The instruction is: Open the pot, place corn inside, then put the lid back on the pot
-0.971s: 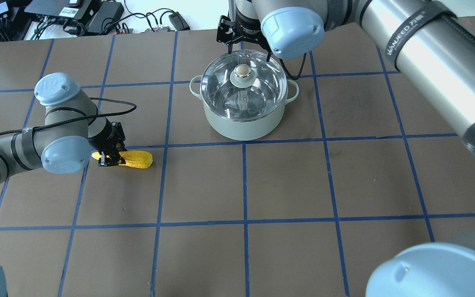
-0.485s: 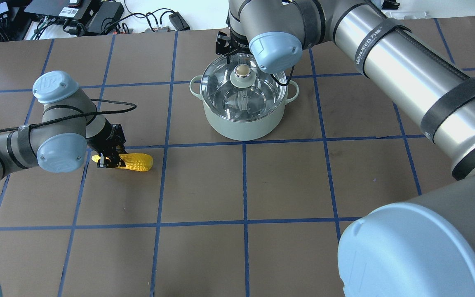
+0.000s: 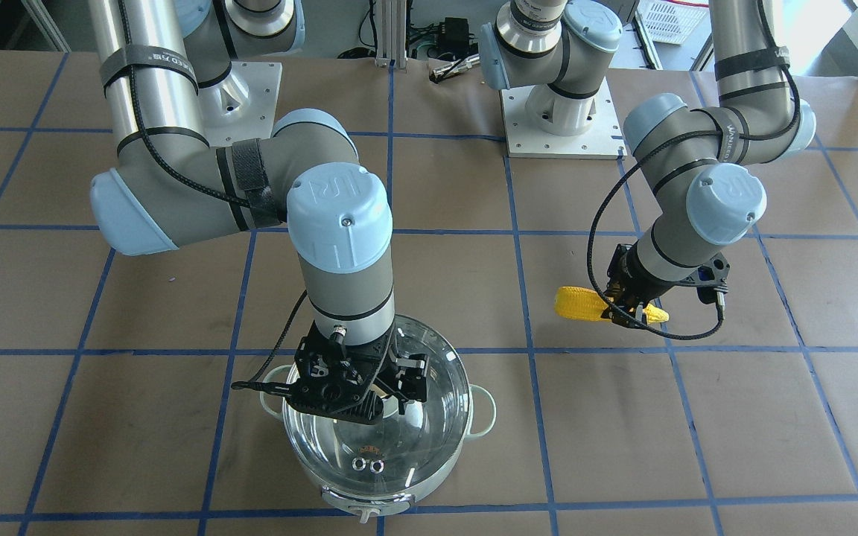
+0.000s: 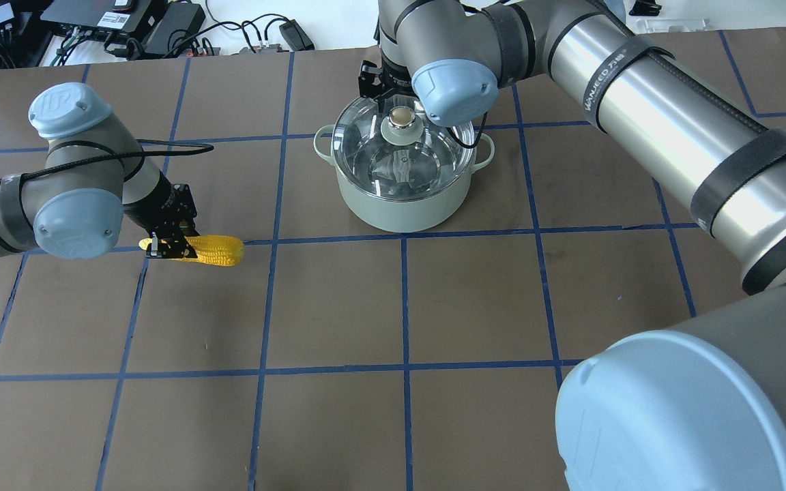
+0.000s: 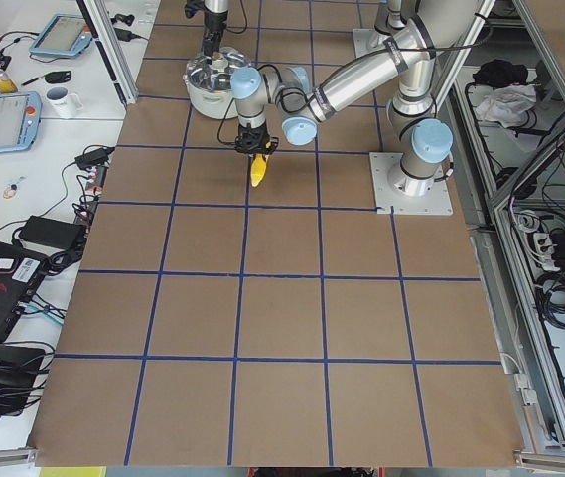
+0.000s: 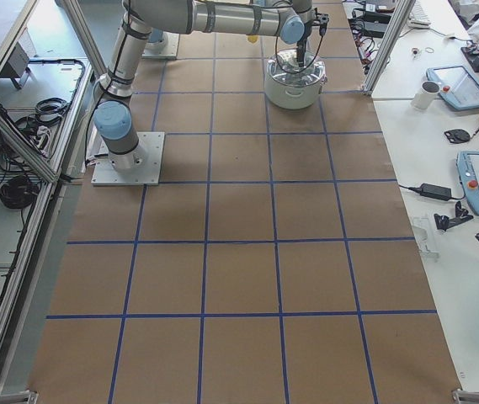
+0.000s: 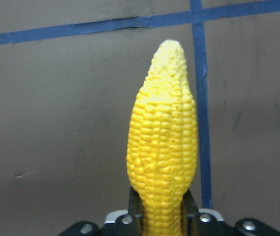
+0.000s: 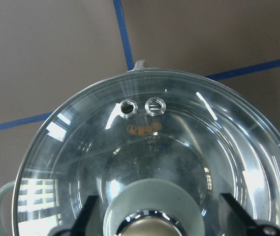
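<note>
Left gripper [image 4: 169,240]: jaws clamped on the corn [image 4: 219,249] near one end. The cob is bumpy, yellow and tapered, and most of it sticks out toward the pot side. Right gripper [image 8: 159,219]: jaws apart, straddling the knob [image 4: 400,123] of the domed glass lid [image 4: 372,146]. The lid is seated on the mint pot [image 4: 400,204]. The pot sits near the far edge of the desk [image 4: 475,300], well apart from the corn.

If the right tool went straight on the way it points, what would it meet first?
Probably the knob of the lid: the open right tool straddles it from above, though depth is hard to judge.
</note>
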You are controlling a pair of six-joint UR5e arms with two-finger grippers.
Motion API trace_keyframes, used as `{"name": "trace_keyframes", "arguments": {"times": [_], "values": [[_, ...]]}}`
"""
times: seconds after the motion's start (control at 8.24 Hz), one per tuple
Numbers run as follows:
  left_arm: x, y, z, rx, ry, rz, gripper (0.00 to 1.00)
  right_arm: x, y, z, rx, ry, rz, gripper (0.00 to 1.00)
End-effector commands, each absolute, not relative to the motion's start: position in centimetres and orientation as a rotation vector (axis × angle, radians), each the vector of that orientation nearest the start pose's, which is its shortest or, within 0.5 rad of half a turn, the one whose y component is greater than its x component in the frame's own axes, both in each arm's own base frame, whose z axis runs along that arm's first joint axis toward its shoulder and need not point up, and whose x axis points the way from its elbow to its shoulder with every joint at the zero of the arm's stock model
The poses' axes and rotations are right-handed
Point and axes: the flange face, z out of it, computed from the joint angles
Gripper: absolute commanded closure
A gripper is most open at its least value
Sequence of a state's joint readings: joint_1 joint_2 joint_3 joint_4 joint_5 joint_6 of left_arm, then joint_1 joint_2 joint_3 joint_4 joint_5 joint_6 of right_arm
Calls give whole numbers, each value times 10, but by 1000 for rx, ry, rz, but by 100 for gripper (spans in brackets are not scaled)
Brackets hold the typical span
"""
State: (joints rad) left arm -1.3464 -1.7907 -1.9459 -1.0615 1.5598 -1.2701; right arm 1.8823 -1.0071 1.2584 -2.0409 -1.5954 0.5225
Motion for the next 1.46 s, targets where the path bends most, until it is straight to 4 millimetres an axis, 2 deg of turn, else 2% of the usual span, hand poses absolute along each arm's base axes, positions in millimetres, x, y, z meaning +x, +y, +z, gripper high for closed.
{"name": "trace_keyframes", "arguments": {"times": [0.0,0.24,0.61,0.97,1.09,1.33], "values": [[-17,-531,272,-2112,2280,118,87,348,-650,348,318,3045,-312,20],[-17,-530,275,-2114,2282,115,87,351,-648,348,318,3045,-309,25],[-18,-530,281,-2122,2290,102,90,351,-648,347,313,3045,-306,51],[-17,-532,287,-2127,2295,84,89,351,-647,350,310,3043,-312,70],[-17,-532,287,-2127,2295,84,89,351,-648,359,288,3041,-336,72],[-18,-531,293,-2129,2301,70,89,344,-634,403,223,3034,-400,74]]}}
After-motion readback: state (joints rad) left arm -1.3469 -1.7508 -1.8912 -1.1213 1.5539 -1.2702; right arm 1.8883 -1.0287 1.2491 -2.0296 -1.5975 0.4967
